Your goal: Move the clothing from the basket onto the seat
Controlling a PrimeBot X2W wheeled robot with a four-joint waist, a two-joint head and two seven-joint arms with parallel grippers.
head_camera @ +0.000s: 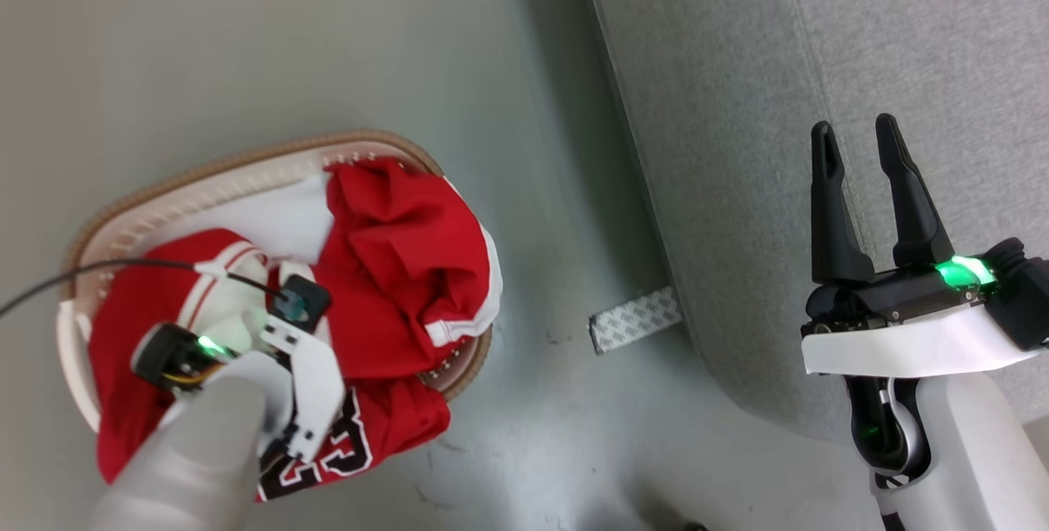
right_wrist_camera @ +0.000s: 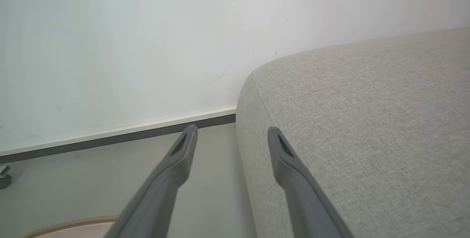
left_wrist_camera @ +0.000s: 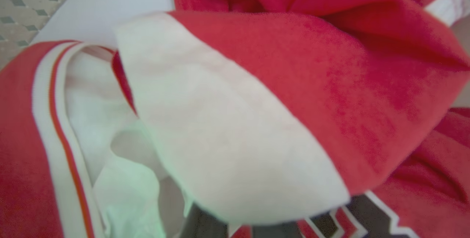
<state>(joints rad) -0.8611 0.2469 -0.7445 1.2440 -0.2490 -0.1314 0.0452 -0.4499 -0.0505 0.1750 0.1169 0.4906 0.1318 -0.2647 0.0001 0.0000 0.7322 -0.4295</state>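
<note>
Head view: floor (head_camera: 557,269) gap between basket (head_camera: 246,157), seat (head_camera: 819,39).

Open floor (head_camera: 524,146) runs from 12 to 6 o'clock, between the basket (head_camera: 246,164) at 9 and the seat (head_camera: 819,39) at 2. Clothing (head_camera: 401,252) heaps over the basket and spills past its rim at 7.

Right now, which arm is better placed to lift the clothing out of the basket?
Left. The left gripper is down in the basket, shut in the red clothing. The right gripper stands open and empty by the seat, away from the basket.
</note>
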